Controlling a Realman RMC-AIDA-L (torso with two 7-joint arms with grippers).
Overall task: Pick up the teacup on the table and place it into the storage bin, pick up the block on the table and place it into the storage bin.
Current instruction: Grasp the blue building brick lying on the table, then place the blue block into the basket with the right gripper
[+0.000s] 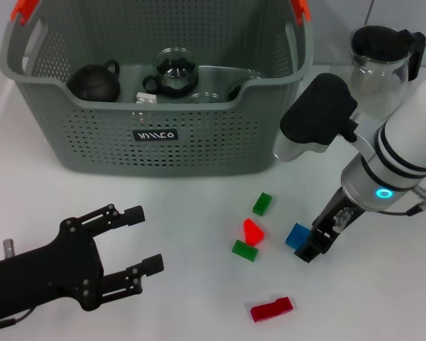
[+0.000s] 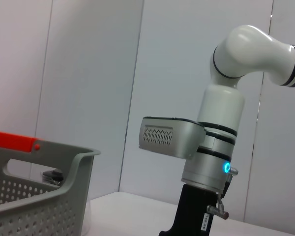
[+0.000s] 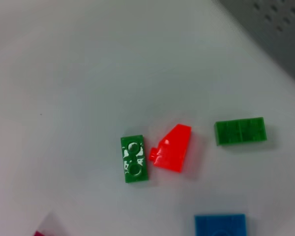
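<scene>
Reaching low, the right gripper [image 1: 314,250] sat just right of the blue block [image 1: 297,235] — jaw state I couldn't tell. It should centre over that block first. Left gripper [image 1: 138,248] idled near-left, fingers apart. Storage bin [image 1: 156,153] stood far-left.

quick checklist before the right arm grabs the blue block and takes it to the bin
1. Right gripper low at the blue block: ok, right beside it in the head view.
2. Fingers straddling the block: cannot tell, they are not clear from any view.
3. Neighbours clear of the grasp: ok, the red wedge and green blocks lie apart from the blue one.
4. Storage bin has room: ok, open top with a dark teapot and glassware at the bottom.
5. Left gripper out of the path: ok, open and parked above the table on the left.
</scene>
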